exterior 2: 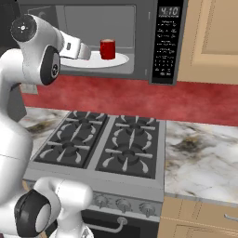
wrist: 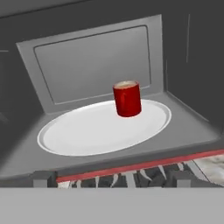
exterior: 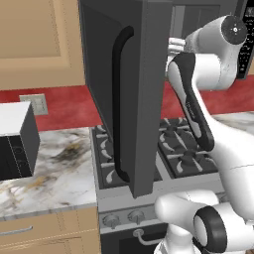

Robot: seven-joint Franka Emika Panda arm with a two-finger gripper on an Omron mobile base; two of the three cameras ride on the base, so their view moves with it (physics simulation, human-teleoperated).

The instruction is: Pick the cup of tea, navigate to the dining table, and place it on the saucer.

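The gripper (wrist: 109, 178) hangs just outside the mouth of the microwave (exterior 2: 165, 42), its two dark finger tips (wrist: 43, 178) spread wide apart at the bottom of the hand view, released and grasping nothing. Below the microwave's front lip lies the stove (exterior 2: 104, 146), its black burner grates showing under the fingers in the hand view and spread across the counter in both base views.

Inside the microwave, a broad white round turntable plate (wrist: 87, 131) covers most of the grey floor. On the far right part of that plate stands the cup of tea (wrist: 127, 99), upright and well apart from the finger tips. It is a small, straight-sided red mug with a smooth glossy wall and light tan liquid filling it near the rim (no handle can be made out from this side). In the right base view the same cup (exterior 2: 107, 49) sits on the plate just beyond the end of the arm, left of the microwave's dark keypad panel (exterior 2: 163, 44).

The microwave door (exterior: 124, 94) stands swung open, a dark grey slab with a long black handle, seen at an angle in the left base view. Behind the microwave runs a red backsplash (exterior 2: 139, 100).
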